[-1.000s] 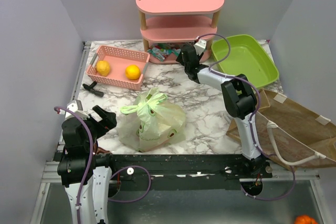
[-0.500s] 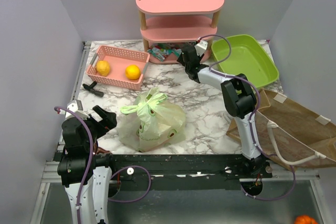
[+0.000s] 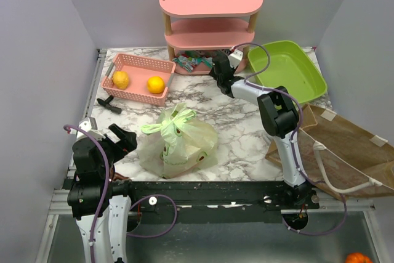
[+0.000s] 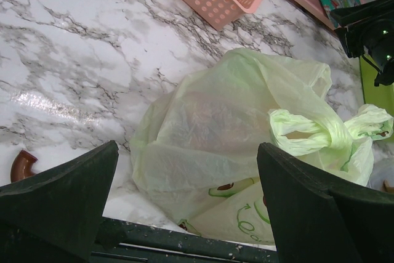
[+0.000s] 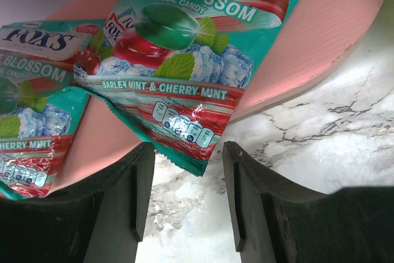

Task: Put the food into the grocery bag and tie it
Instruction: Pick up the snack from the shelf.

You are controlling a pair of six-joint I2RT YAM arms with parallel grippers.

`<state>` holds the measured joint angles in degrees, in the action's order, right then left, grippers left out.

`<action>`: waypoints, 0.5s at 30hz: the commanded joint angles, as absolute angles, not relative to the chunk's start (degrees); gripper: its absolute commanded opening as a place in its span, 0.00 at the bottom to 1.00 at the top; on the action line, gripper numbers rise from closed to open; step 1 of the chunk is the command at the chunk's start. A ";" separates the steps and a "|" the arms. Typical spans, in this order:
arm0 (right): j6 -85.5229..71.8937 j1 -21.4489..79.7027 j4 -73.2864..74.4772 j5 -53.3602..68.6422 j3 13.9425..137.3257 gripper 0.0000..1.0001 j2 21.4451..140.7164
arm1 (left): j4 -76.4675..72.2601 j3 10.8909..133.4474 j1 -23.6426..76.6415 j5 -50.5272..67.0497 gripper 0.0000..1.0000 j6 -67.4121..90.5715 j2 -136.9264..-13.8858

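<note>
The right gripper (image 5: 188,149) is seen with fingers parted, nothing pinched; the lower corner of a snack packet (image 5: 184,47), laid on the pink shelf (image 5: 332,35), is found just beyond the gap. The left gripper (image 4: 188,149) is spread wide, the knotted grocery bag (image 4: 228,121) lying just ahead.

The left arm (image 3: 86,159) and right arm (image 3: 289,152) are built of pale grey-white links joined by chunky black joint housings, with thin purple cables (image 3: 268,59) looping alongside them, and each ends in broad, matte black fingers (image 4: 61,195) with flat inner faces.
</note>
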<state>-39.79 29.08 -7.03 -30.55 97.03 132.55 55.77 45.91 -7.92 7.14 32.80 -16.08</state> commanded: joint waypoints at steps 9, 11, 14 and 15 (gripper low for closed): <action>-38.89 28.36 -6.67 -29.35 99.23 0.18 134.71 | 54.76 45.22 -8.56 8.26 0.97 32.24 -15.93; -38.77 28.38 -6.59 -29.01 99.08 0.10 134.46 | 54.76 45.20 -8.53 8.27 0.97 32.26 -15.90; -38.78 28.34 -6.35 -28.29 98.33 0.01 133.70 | 54.67 45.22 -8.68 8.26 0.97 32.26 -15.83; -38.77 28.37 -6.23 -28.09 97.91 0.01 133.22 | 54.67 45.28 -8.74 8.31 0.97 32.26 -15.82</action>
